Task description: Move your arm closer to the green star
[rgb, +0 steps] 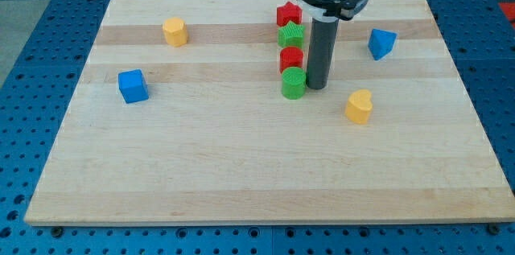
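The green star [291, 35] lies near the view's top centre in a column of blocks, with a red star [289, 14] just above it, a red block [291, 59] below it and a green round block [294, 83] at the bottom. My tip [316, 87] rests on the board right beside the green round block, on its right side. The tip is below and slightly right of the green star, about two block widths away. The rod rises just to the right of the column.
A yellow block [175, 31] sits at the upper left and a blue cube [133, 86] at the left. A blue triangular block [381, 43] is at the upper right. A yellow heart [360, 105] lies to the lower right of the tip. The wooden board [241, 174] lies on a blue perforated table.
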Controlling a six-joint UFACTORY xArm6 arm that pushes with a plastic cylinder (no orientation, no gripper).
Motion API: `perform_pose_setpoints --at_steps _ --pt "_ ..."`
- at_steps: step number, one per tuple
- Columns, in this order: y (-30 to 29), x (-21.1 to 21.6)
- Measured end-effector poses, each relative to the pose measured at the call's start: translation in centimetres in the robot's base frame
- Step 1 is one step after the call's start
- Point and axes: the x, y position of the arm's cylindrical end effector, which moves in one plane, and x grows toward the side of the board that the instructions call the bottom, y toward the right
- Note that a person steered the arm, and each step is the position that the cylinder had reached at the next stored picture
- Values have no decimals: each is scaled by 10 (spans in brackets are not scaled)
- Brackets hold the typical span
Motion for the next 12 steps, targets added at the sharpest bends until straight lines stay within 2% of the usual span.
perform_pose_setpoints --at_steps 6,9,12 --pt "17 -4" --pt "25 -74" --pt "25 -103"
